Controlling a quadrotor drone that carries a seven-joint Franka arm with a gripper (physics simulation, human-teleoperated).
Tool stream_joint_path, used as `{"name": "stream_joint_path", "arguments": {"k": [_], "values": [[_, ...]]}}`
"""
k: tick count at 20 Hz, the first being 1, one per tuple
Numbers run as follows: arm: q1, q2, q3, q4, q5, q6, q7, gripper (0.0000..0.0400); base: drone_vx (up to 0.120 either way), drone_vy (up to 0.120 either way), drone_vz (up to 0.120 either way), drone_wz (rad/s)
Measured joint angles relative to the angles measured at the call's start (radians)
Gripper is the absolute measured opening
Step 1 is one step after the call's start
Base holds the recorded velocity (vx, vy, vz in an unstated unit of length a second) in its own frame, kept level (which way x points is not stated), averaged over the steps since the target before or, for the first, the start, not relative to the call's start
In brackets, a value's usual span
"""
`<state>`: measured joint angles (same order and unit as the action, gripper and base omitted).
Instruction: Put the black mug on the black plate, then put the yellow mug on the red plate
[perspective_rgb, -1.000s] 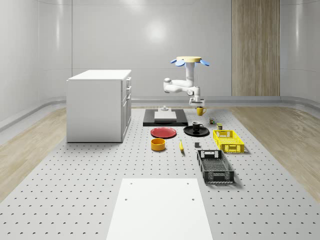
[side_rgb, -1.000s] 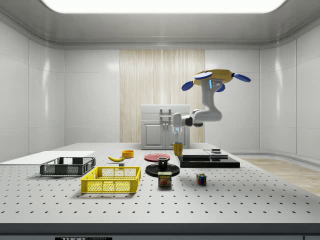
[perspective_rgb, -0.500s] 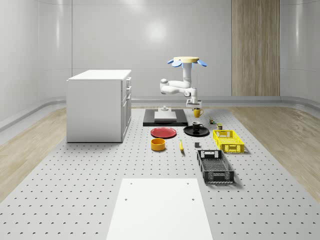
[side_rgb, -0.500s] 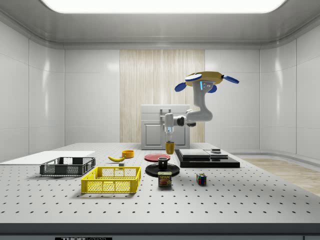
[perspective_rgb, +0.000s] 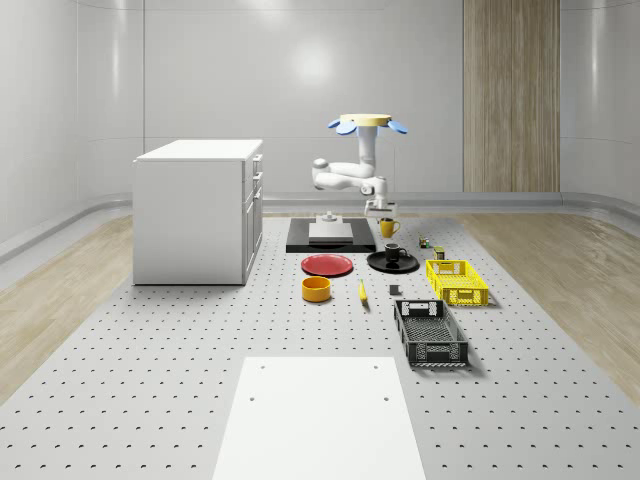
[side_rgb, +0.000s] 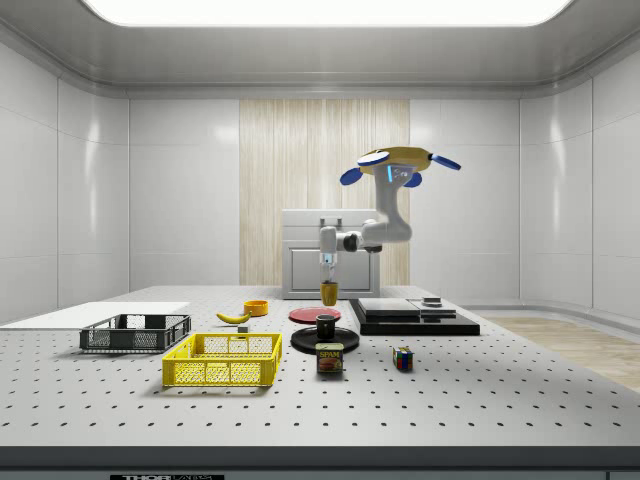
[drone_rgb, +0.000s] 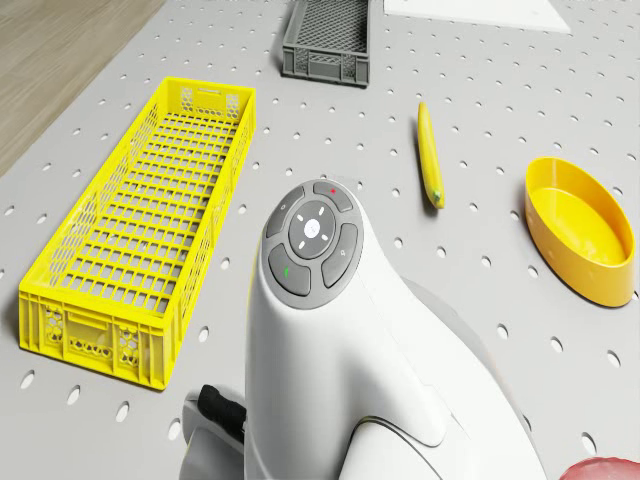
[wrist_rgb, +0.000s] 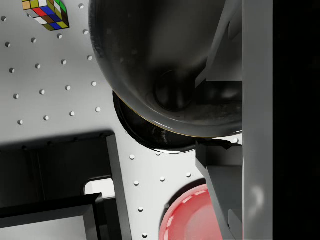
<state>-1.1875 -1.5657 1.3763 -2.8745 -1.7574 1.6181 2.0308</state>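
With the black mug (perspective_rgb: 392, 251) already plated, I hover gripping the yellow mug (perspective_rgb: 387, 228) in my closed gripper (perspective_rgb: 382, 212), needing to carry it on until the red plate (perspective_rgb: 327, 265) lies beneath.

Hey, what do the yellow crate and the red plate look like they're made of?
The yellow crate looks like moulded plastic: thin lattice walls and floor in one uniform bright colour, matte. The red plate looks like glazed ceramic or glossy plastic; its smooth surface catches a soft sheen in the wrist view. The render leaves that open.
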Motion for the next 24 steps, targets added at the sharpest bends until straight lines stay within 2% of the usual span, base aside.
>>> {"name": "stream_joint_path", "arguments": {"k": [24], "values": [[0.000,0.000,0.000,0.000,0.000,0.000,0.000,0.0099,0.000,-0.120,0.000,0.000]]}}
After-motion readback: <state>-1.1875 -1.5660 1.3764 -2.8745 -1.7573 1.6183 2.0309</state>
